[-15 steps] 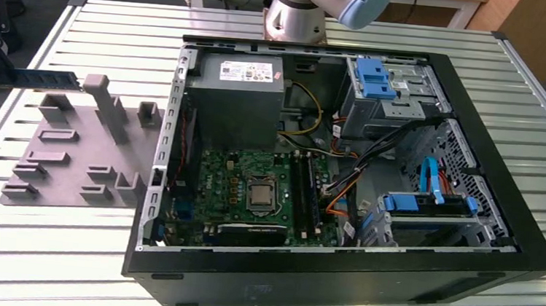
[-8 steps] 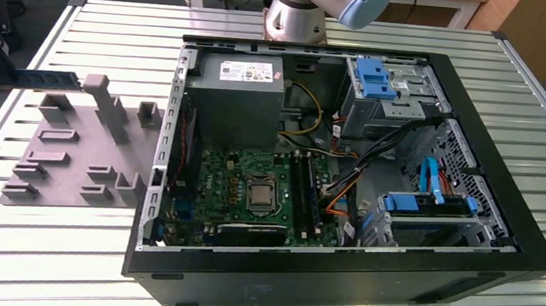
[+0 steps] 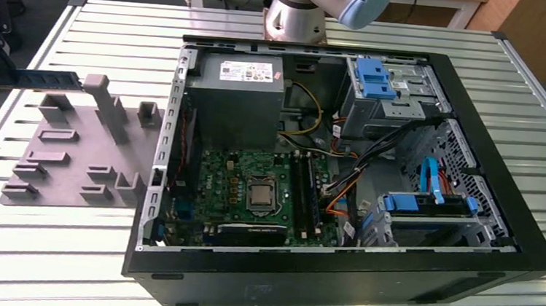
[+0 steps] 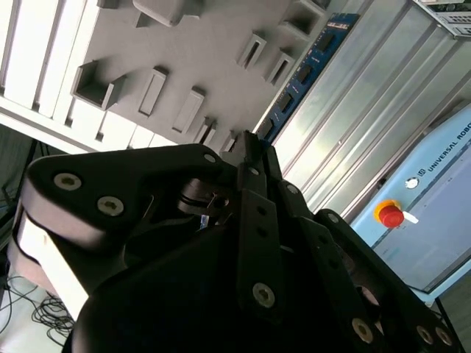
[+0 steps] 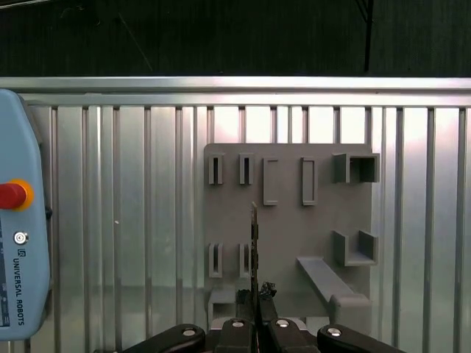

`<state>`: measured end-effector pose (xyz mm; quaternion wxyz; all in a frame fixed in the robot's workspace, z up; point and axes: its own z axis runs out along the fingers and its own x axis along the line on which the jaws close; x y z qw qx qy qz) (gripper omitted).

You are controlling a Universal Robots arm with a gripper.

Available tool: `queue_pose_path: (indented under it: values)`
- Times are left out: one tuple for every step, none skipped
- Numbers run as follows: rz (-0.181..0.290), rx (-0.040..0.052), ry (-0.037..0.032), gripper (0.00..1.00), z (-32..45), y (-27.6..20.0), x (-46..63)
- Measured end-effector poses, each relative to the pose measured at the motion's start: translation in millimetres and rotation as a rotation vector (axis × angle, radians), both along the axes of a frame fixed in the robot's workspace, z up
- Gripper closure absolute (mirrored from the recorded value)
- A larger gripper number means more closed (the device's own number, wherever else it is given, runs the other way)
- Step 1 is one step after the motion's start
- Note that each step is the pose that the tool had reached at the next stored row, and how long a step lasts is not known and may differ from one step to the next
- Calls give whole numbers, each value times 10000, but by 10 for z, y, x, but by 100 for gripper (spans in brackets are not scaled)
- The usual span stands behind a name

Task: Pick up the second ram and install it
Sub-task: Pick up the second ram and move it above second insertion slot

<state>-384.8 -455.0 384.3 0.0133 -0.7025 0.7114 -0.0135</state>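
The second ram point(image 3: 27, 79), a thin bluish-green board with black chips, pokes in level from the exterior view's left edge, above the far end of the grey fixture point(image 3: 68, 155). In the first wrist view the ram point(image 5: 254, 235) stands edge-on over the fixture point(image 5: 287, 220), with my gripper point(image 5: 255, 296) shut on its near end. In the second wrist view the ram point(image 4: 303, 72) runs away from the black gripper point(image 4: 248, 143). The motherboard's long black slots point(image 3: 306, 192) lie inside the open computer case point(image 3: 486, 235), well to the exterior view's right of the ram.
The case holds a power supply point(image 3: 239, 95), blue drive brackets point(image 3: 374, 77) and loose cables point(image 3: 348, 188). A teach pendant point(image 5: 20, 243) with a red stop button point(image 4: 389, 215) lies on the slatted metal table point(image 3: 70, 247) beside the fixture. The arm's base point(image 3: 294, 12) stands behind the case.
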Motion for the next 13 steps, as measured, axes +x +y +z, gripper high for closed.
queue_pose_path:
  values:
    - [1, -1, 2, 86, 1, 0, 8]
    - [1, 0, 1, 86, 0, 0, 23]
    - [1, -1, 3, 86, 1, 0, 45]
    - [1, -1, 6, 86, 0, 0, 69]
    - [1, -1, 9, 86, 1, 0, 90]
    - [0, -1, 13, 86, 1, 0, 111]
    - [0, -1, 15, 86, 1, 0, 133]
    - [-1, -1, 19, 86, 0, 0, 157]
    - [-2, 0, 23, 86, 0, 0, 179]
    - [-4, -1, 27, 86, 0, 0, 199]
    - [-6, -1, 29, 86, 1, 0, 216]
    - [-7, 0, 29, 86, 0, 0, 230]
    - [-7, 0, 30, 86, 0, 0, 238]
